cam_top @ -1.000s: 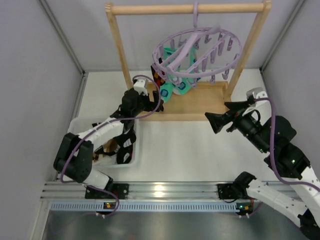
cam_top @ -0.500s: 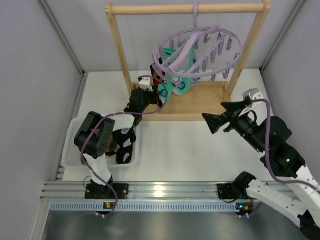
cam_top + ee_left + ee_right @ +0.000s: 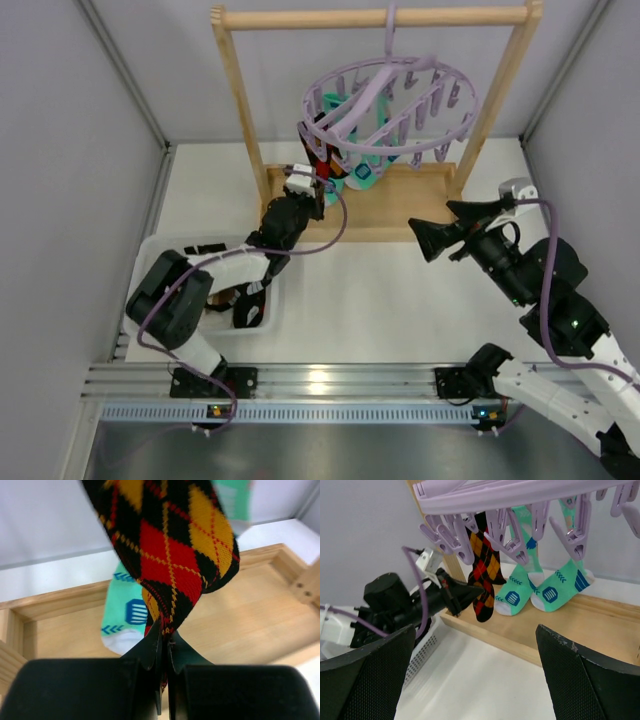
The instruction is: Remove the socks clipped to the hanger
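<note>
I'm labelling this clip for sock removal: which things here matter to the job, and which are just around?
Job:
hanger
argyle sock, pinched by left gripper
two mint socks, clipped

Just around:
rack
bin

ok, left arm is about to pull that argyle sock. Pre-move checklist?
1. Left gripper fingers shut on the lower end of the argyle sock: ok.
2. Top of the sock held by a peg, so a pull is needed: ok.
3. Mint socks outside the grasp, hanging behind: ok.
4. Right gripper open and apart from the hanger: ok.
5. Hanger braced against the pull: not ok. It hangs tilted from its hook and nothing holds it.
6. Bin beside the left arm for the drop: ok.
</note>
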Robot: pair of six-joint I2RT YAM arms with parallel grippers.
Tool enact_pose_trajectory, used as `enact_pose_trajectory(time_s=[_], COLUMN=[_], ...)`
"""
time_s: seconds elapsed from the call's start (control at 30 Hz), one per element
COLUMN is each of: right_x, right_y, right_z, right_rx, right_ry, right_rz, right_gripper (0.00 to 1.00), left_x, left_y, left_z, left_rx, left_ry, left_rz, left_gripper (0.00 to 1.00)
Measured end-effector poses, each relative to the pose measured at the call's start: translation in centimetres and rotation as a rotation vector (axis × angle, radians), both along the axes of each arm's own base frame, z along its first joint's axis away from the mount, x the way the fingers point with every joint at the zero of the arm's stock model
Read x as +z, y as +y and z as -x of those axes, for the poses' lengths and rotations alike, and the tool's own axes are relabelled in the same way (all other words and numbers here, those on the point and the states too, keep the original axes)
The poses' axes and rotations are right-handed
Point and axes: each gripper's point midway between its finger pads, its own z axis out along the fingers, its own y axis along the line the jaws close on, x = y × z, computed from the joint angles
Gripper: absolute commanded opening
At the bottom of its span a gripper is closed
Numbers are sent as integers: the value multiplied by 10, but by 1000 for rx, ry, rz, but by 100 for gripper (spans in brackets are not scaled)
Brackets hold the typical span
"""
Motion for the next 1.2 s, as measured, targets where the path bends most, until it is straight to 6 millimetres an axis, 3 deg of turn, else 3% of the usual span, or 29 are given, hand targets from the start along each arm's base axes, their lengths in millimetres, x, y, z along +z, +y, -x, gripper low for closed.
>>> enact_pose_trajectory(time_s=[0.17,0.33,0.6,0.73,0.83,0.97,1.07,1.2], right_x=[14,35,52,64,69,67,53,16], right_y=[-15,-24,-22,-15,-7,11,18,20], right_z=[9,18,32,33,27,3,-18,-46], right_rx=[-34,-40,18,52,62,52,3,-86], right_ry=[-19,-42,-39,-33,-2,62,119,220], right_rz=[-71,-113,-123,-110,-76,7,75,196], right_gripper=[99,99,99,99,96,91,86,77], left_x=[27,40,23,13,6,0,-1,1], left_y=[-22,-48,-114,-145,-164,-181,-186,-199], left_z=[57,104,190,218,232,239,237,228], left_rx=[-56,-72,-145,-153,-141,-113,-74,-7], left_ry=[-62,-102,-130,-153,-171,-185,-189,-201], left_rz=[10,-18,-192,-299,-364,-416,-442,-483], left_gripper=[0,0,0,0,0,0,0,0])
